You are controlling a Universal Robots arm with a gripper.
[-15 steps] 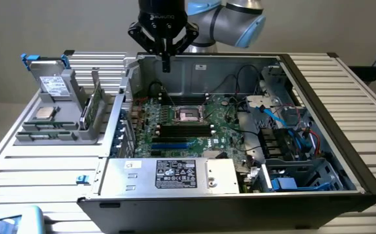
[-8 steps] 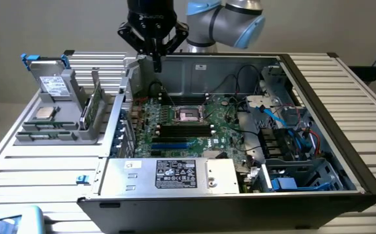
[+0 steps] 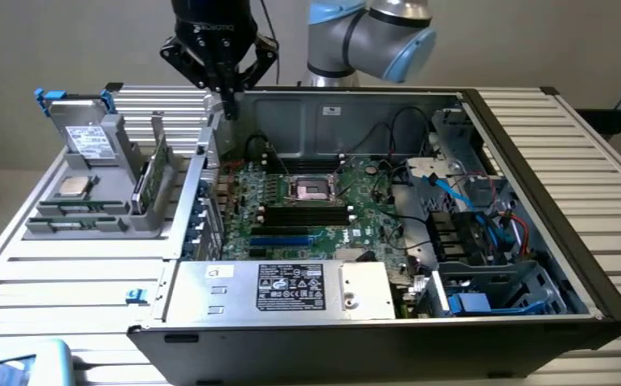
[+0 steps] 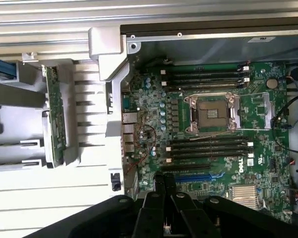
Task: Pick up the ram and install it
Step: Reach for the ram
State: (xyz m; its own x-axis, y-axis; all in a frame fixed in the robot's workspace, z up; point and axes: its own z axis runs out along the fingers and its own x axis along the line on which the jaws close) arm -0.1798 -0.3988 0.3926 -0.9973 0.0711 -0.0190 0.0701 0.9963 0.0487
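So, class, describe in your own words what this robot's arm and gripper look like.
The arm is silver-grey tubing with rounded light blue joint caps. The gripper is black, with angular linkages, slim fingers and small white lettering on its body.

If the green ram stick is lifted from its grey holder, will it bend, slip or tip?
Probably stiff and light: the ram is a thin flat board. It stands on edge in the grey holder, so it may tip once freed. Its bare circuit face looks fragile and easy to scratch.
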